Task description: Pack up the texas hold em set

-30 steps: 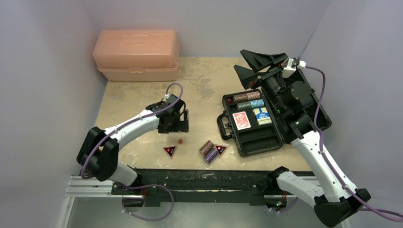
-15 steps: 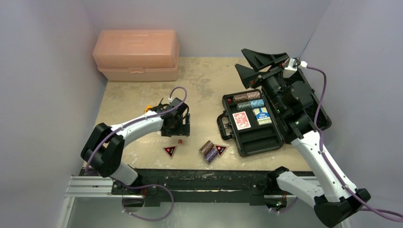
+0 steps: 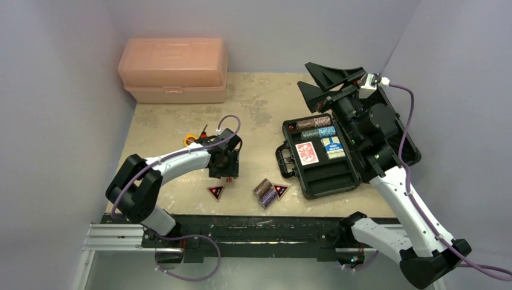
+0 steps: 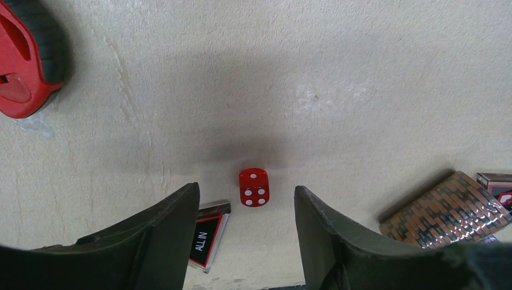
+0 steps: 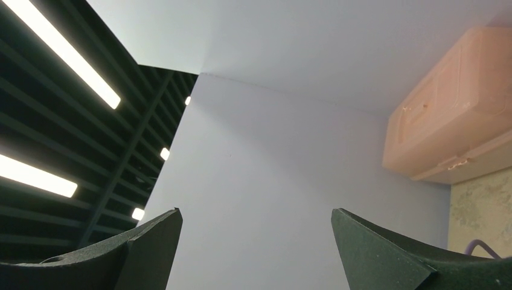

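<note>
**A:** What is taking up the most room?

**B:** The table (image 3: 259,109) is carrying everything. The peach box (image 3: 174,69) is sitting shut at its far left corner. The black case (image 3: 326,175) is lying open on the right side, with its handle pointing toward the middle.

**A:** And the arms?

**B:** The right gripper (image 3: 305,77) is hanging in the air over the case's far end. Its jaws are spreading wide and gripping nothing. The left gripper (image 3: 226,172) is pointing down at the table left of centre, with its jaws standing apart and nothing clamped between them.

**A:** What is lying in the case?

**B:** Two chip stacks (image 3: 314,122) are lying across its far end. The red deck (image 3: 307,153) and the blue deck (image 3: 332,147) are sitting side by side just nearer. The loose chip stacks (image 3: 264,192) are lying on the table left of the case, near the front edge.

**A:** And the small pieces?

**B:** The red knife (image 4: 24,60) is showing at the corner of the left wrist view, well apart from the rest. One triangular token (image 3: 281,190) is lying just beside the loose chips. The ALL IN token (image 4: 207,232) is peeking out beside one finger (image 4: 163,235). The red die (image 4: 254,187) is sitting on the table between the left fingers, touching neither
</note>
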`<state>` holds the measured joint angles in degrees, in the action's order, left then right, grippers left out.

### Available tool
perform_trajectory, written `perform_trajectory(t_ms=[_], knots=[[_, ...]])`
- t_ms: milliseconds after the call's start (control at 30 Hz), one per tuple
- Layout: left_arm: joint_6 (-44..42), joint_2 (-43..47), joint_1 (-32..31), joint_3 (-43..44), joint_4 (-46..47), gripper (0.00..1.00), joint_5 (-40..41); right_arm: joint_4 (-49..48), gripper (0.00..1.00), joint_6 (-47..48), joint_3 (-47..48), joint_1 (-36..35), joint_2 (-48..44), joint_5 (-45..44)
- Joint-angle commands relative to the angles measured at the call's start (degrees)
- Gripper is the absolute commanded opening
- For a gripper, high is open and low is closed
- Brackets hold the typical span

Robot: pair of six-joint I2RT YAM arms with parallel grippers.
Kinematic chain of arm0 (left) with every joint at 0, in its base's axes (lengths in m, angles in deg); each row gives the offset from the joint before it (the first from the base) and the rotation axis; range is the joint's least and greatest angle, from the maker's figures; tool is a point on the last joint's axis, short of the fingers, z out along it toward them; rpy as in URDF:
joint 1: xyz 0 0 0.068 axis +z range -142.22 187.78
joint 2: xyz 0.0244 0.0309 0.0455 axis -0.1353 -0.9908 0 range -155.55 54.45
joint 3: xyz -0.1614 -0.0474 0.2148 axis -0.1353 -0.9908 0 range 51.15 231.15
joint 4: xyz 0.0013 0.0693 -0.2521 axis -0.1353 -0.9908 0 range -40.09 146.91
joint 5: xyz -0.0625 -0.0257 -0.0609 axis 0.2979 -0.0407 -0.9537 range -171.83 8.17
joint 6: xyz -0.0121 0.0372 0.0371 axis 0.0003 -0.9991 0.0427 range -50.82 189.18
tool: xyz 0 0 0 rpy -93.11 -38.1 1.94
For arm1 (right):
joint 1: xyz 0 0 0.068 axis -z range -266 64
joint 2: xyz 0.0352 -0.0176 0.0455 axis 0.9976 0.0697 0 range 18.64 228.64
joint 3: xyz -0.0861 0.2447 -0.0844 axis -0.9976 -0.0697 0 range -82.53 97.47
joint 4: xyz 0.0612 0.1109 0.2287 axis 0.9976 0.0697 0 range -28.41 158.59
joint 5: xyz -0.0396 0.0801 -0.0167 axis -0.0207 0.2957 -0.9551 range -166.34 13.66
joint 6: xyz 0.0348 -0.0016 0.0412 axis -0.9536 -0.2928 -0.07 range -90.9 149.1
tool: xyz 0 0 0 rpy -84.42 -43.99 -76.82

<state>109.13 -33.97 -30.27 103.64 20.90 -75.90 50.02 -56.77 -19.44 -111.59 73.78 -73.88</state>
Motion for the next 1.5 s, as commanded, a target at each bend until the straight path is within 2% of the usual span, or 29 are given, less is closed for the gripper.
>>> perform_trajectory(t_ms=[0,633,1000,1133,1467], knots=[[1.3,-1.0,-0.6,-0.1,1.0,0.56,-0.3,-1.3,0.99,0.6,1.7,-0.6,0.1,-1.3],[2.6,-2.6,-1.9,0.1,0.6,0.35,-0.3,-1.5,0.99,1.6,0.6,-1.0,-0.3,-2.2],[2.4,-3.1,-1.9,0.3,0.6,0.13,0.2,1.9,0.99,2.6,-2.3,-1.2,-1.1,-7.1],[2.4,-2.8,-2.0,0.4,0.4,0.00,0.3,2.7,0.99,3.4,-2.9,-1.1,-1.4,-8.3],[1.3,-0.8,-2.4,2.0,-1.3,0.00,2.3,7.1,0.99,9.4,-1.5,-1.2,-0.3,-13.6]])
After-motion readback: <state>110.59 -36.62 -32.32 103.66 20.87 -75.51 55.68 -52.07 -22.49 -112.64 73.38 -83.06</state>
